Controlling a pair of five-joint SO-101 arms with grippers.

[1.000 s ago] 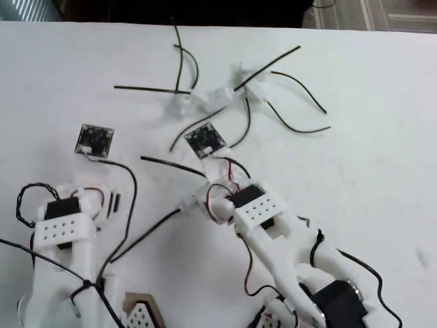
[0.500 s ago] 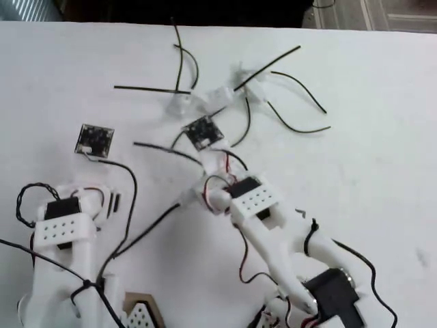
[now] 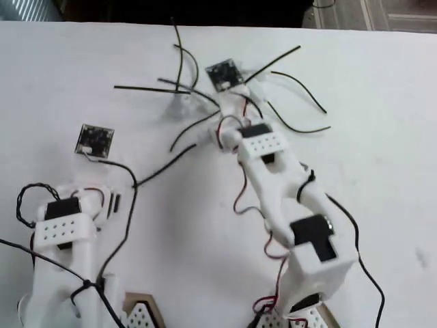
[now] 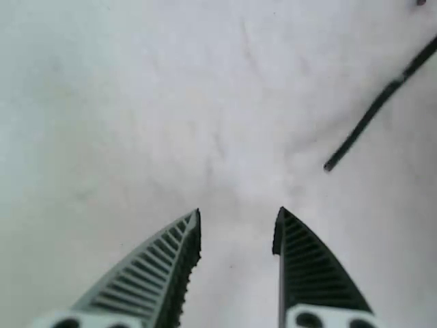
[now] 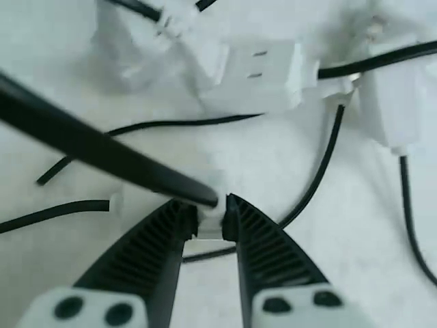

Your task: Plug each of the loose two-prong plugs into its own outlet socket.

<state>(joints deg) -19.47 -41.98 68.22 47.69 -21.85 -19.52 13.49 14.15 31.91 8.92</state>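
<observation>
A small white two-prong plug (image 5: 207, 229) is pinched between the tips of the right end effector (image 5: 208, 203), which is clenched on its body. The plug's prongs cannot be seen. Its thick black cable (image 5: 102, 147) runs away from the plug, close past the camera.

Just beyond the held plug, but apart from it, lies a white outlet socket (image 5: 259, 65) with its two slots facing up. A black cord leaves one end of the socket. A second white block (image 5: 392, 109) lies right beside that end. Another small white connector on a black cord (image 5: 171, 24) lies near the socket's other end. Thin black cords curve across the white worktop (image 5: 287, 157) between these pieces.

From above, the right arm (image 3: 263, 147) stretches toward the far middle of the worktop, where the loose black cords fan out. A small dark square board (image 3: 224, 74) sits at its front end.

The left arm (image 3: 63, 229) is at the near left corner, well apart from the cluster. The left end effector (image 4: 238, 213) is released, with its two ridged fingers spread and nothing between them. It hangs over bare worktop, with the cut end of a black cord (image 4: 369, 119) off to one side.
</observation>
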